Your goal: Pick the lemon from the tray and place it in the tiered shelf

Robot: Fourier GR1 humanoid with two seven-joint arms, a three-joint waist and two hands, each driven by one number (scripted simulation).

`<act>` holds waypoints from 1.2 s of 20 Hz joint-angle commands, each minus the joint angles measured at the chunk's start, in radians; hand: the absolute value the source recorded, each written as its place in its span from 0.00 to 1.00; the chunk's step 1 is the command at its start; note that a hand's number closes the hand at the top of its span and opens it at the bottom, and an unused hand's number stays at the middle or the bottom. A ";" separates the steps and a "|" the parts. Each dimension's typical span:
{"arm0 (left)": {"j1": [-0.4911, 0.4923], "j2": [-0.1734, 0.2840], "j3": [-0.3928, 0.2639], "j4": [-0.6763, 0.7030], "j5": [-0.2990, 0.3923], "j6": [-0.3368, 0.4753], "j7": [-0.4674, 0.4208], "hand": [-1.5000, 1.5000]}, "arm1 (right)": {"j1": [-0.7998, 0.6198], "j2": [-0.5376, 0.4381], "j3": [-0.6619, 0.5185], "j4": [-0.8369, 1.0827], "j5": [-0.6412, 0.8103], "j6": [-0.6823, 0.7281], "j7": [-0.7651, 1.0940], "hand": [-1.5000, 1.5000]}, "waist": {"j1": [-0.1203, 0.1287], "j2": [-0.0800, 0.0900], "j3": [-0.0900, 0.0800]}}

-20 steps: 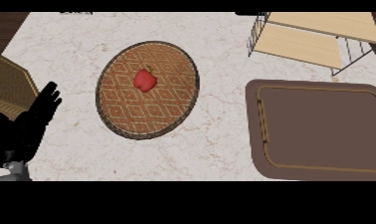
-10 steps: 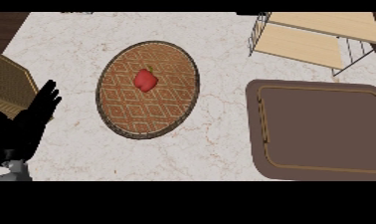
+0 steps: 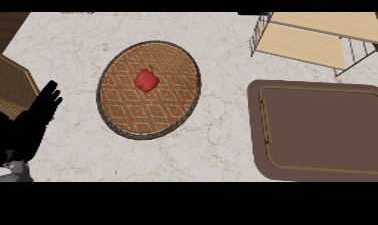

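Left hand (image 3: 37, 116) rests unmoved at the counter's (image 3: 214, 44) left edge, fingers apparently straight.

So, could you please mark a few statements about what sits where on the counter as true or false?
1. A red item lies on the oval woven mat. True.
2. The brown tray holds the red item. False: nothing shows on the tray, and the item lies on the mat to its left.
3. The left hand shows at the view's left edge with straight fingers, holding nothing. True.
4. The right hand is curled round the red item. False: no right hand is in view, and nothing touches the item.
5. The shelf stands at the upper right, beyond the tray. True.
6. The red item is a yellow lemon. False: it is red, unlike a lemon.
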 commanded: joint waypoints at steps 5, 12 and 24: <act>0.002 -0.032 -0.027 -0.060 -0.027 0.032 0.044 0.50 | 0.016 0.021 0.040 0.228 0.097 -0.152 -0.152 0.00 | 0.004 0.001 0.001; 0.045 -0.036 -0.025 -0.110 -0.020 0.012 0.044 0.50 | -0.077 0.009 -0.057 0.333 0.024 -0.186 -0.219 0.00 | 0.008 -0.001 0.001; 0.024 -0.021 0.014 0.029 -0.023 -0.008 -0.038 0.50 | -0.108 -0.050 -0.280 0.300 -0.250 -0.045 -0.171 0.00 | -0.022 -0.009 0.000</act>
